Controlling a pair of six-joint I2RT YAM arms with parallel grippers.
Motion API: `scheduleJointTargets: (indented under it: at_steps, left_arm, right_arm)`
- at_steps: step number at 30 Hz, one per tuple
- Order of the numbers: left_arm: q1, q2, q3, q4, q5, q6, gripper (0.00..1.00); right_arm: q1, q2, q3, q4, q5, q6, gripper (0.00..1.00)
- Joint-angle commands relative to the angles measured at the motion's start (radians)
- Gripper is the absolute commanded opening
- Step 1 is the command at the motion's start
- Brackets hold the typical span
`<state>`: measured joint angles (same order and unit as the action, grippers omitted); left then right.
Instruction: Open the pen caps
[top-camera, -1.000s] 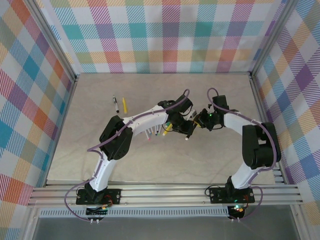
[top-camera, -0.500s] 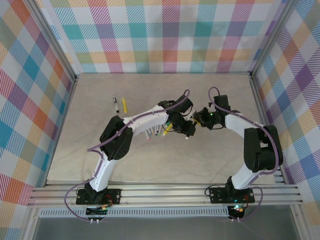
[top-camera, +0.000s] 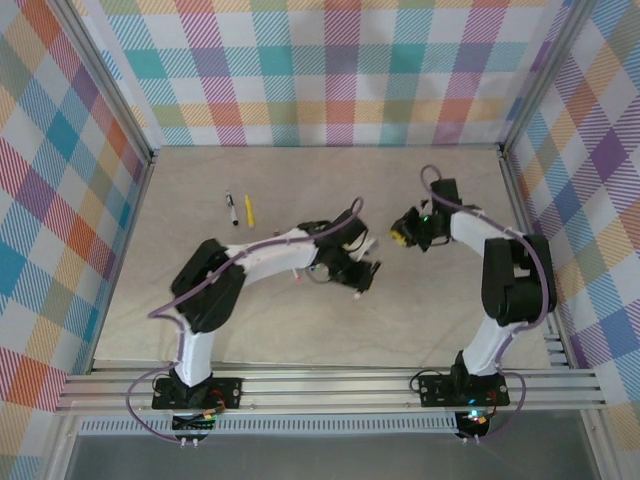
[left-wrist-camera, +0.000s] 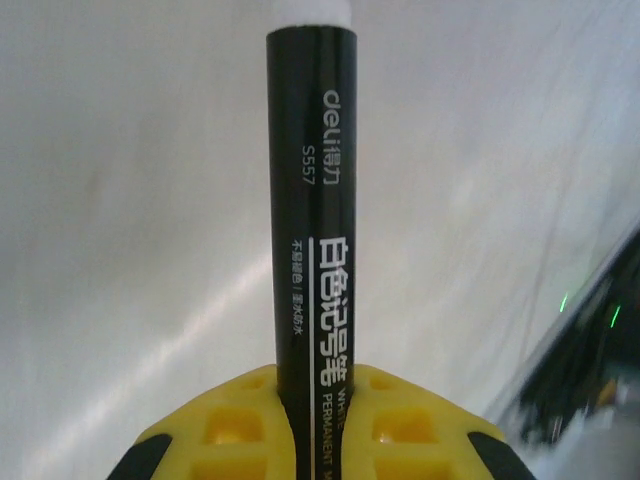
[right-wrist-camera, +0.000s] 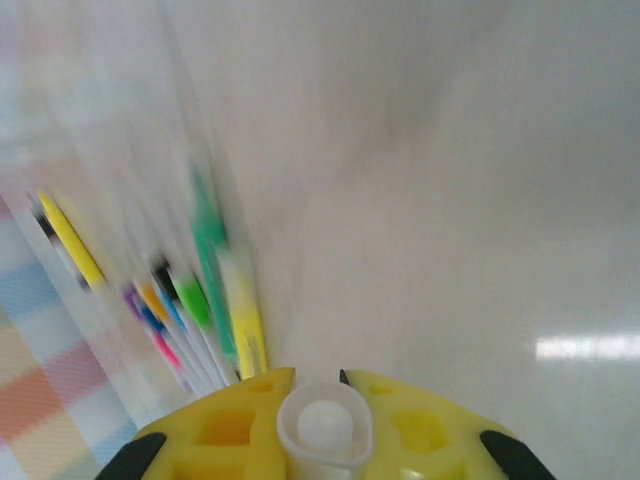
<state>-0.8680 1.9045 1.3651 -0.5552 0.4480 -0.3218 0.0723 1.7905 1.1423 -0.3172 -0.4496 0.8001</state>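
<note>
From the overhead camera I see the left gripper (top-camera: 364, 272) sitting over the middle of the table (top-camera: 450, 320). The right gripper (top-camera: 402, 234) hangs a little right of the table's middle and farther back. The two are clearly apart, with bare table between them. From up here I cannot tell how either set of fingers stands. Two pens lie side by side in the table's far-left part, well apart from both arms: a dark pen (top-camera: 231, 208) and, just to its right, a yellow pen (top-camera: 249, 210). On my left wrist feed the yellow pads (left-wrist-camera: 225, 425) are clamped tight on a black pen (left-wrist-camera: 310, 200). It stands straight up out of the grip over the pale table top. White lettering runs down its barrel, and its far end turns white at the top edge of the picture. On my right wrist feed the yellow pads (right-wrist-camera: 420, 430) are pinched on a short white cap (right-wrist-camera: 325, 425), with its round end facing the camera. Beyond the cap and toward the table's left lies a blurred bunch of pens (right-wrist-camera: 200, 300) in green, yellow, orange, blue and pink, roughly parallel to one another. The yellow pen shows farther left again.
</note>
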Motion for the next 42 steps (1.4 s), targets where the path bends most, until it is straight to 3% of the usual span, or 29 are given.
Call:
scheduleJointTargets:
  at_steps: [1,5,9,14,18,21,25,30,42]
  left_arm:
    - [-0.021,-0.176,-0.118,-0.114,-0.017,-0.001,0.0]
    - [0.031,-0.252,-0.104,-0.166,-0.088,-0.004,0.0]
    - [0.158,-0.259,-0.032,-0.23,-0.211,-0.013,0.0]
    - [0.349,-0.171,0.05,-0.273,-0.375,-0.021,0.0]
    - [0.462,-0.099,0.116,-0.29,-0.419,-0.015,0.0]
    - [0.548,-0.051,0.152,-0.31,-0.521,-0.01,0.0]
    - [0.688,-0.035,0.114,-0.239,-0.488,0.002,0.0]
    - [0.753,-0.011,0.14,-0.222,-0.583,0.025,0.0]
    - [0.842,0.233,0.371,-0.277,-0.593,0.039,0.0]
  right_arm:
    - [-0.069,0.042,0.127,-0.001,0.075,-0.01,0.0]
    - [-0.059,0.066,0.163,-0.016,0.079,-0.013,0.0]
    - [-0.056,0.058,0.171,-0.089,0.132,-0.085,0.0]
    - [-0.022,0.045,0.202,-0.25,0.354,-0.223,0.0]
    - [-0.011,0.041,0.191,-0.289,0.44,-0.276,0.0]
    - [-0.008,0.053,0.185,-0.299,0.472,-0.291,0.0]
    - [-0.005,0.067,0.173,-0.281,0.45,-0.289,0.0]
    - [-0.006,0.088,0.175,-0.276,0.442,-0.294,0.0]
    - [-0.005,0.138,0.189,-0.288,0.472,-0.302,0.0]
